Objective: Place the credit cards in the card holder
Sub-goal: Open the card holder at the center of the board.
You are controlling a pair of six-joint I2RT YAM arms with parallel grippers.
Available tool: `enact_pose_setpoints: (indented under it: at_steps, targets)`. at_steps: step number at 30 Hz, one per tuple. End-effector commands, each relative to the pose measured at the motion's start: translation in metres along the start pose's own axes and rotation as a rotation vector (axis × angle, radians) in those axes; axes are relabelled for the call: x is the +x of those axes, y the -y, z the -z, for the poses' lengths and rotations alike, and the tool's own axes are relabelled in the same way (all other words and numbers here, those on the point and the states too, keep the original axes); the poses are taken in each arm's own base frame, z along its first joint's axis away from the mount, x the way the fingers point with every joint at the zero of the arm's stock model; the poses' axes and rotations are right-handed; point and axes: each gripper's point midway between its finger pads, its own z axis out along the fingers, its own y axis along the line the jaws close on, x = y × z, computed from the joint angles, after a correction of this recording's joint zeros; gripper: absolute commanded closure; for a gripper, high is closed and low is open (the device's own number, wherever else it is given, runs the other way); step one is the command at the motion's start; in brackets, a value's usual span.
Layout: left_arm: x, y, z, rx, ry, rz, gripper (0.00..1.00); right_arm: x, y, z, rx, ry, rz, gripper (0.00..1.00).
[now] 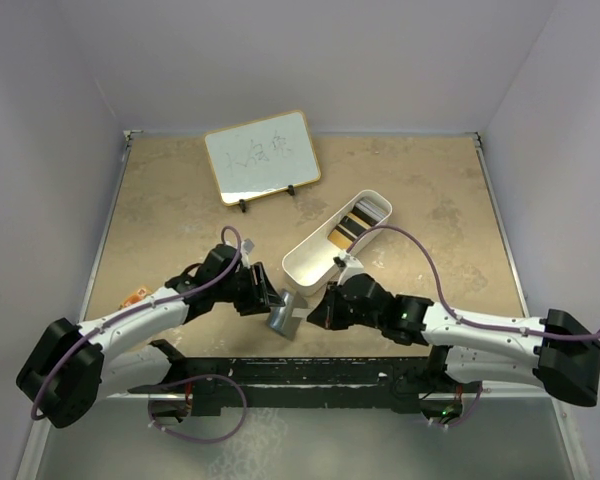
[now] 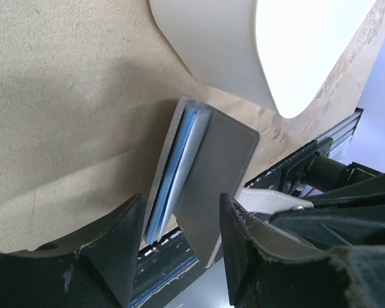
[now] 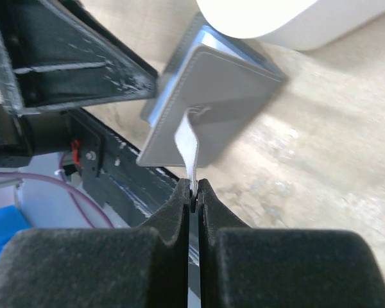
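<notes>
The dark grey card holder stands on edge near the table's front edge, partly open with its light blue inside showing. My left gripper is open and straddles it, the grey flap between the fingers; in the top view the gripper is at the holder's left. My right gripper is shut on the holder's pale snap tab, at the holder's right in the top view. The credit cards, yellow-orange and black, lie in the white tray's far end.
The long white tray lies diagonally just behind the holder, and shows in the left wrist view and the right wrist view. A small whiteboard stands at the back. An orange-brown little piece lies at the left edge.
</notes>
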Motion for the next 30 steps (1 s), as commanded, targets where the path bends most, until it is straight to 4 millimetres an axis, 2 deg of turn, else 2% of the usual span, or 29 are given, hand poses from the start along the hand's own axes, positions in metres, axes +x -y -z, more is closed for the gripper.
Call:
enact_pose_setpoints:
  at_steps: [1,6,15,20,26,30]
  targets:
    - [-0.005,0.008,-0.003,0.043,0.020,-0.002,0.54,0.010,0.037,0.010,0.129,-0.004,0.010,1.00]
    - [-0.005,0.008,-0.006,0.050,0.019,0.008,0.55,0.021,0.062,0.013,0.206,-0.024,0.013,1.00]
    - [-0.003,-0.005,-0.012,0.007,0.011,0.001,0.57,0.021,0.076,0.018,0.257,-0.010,0.012,1.00]
    - [-0.002,-0.005,-0.013,0.018,0.016,0.003,0.60,0.017,0.075,0.021,0.258,0.003,0.021,1.00]
    - [-0.003,0.001,-0.013,0.048,0.013,0.003,0.71,0.017,0.077,0.019,0.271,0.004,0.029,1.00]
    - [-0.004,0.008,-0.013,0.076,0.011,0.005,0.90,0.019,0.079,0.017,0.278,-0.005,0.034,1.00]
